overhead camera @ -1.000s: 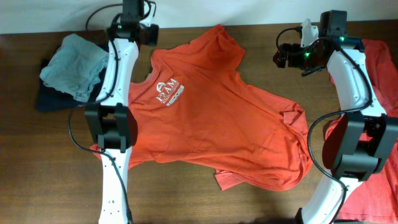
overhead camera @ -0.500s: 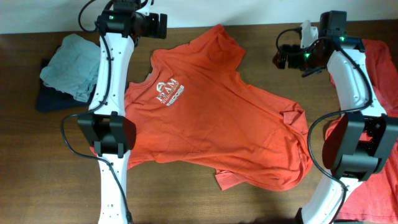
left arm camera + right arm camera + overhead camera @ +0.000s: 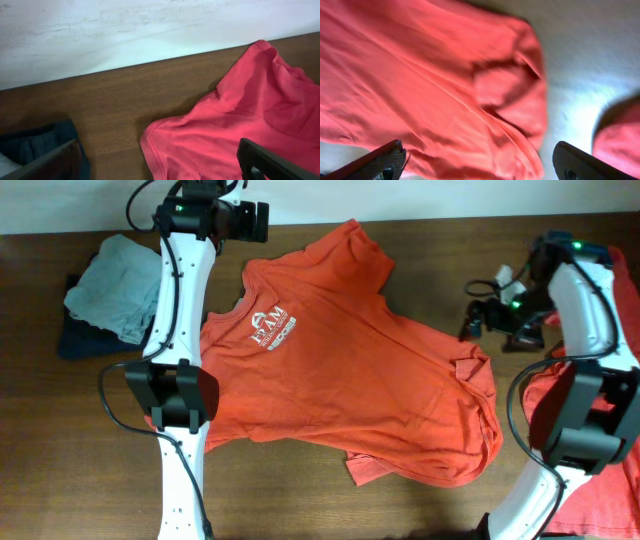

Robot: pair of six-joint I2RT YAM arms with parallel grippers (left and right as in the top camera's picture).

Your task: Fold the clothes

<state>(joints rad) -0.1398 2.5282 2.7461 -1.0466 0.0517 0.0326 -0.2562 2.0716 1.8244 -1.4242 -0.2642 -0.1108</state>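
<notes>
Bunching is looming. Both the left gripper point(image 3: 262, 222) and right gripper point(image 3: 480, 320) are gaping empty; the right is risking pinching the T-shirt point(image 3: 350, 370) through its doubled hem corner.

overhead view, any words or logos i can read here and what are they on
"FRAM" (best guess, the letters are small): white chest logo on the orange T-shirt.
Smaller white lines under those letters: too small to read.
Grey cloth, dark cloth and red cloth: no text visible.
Both wrist views: none.
</notes>
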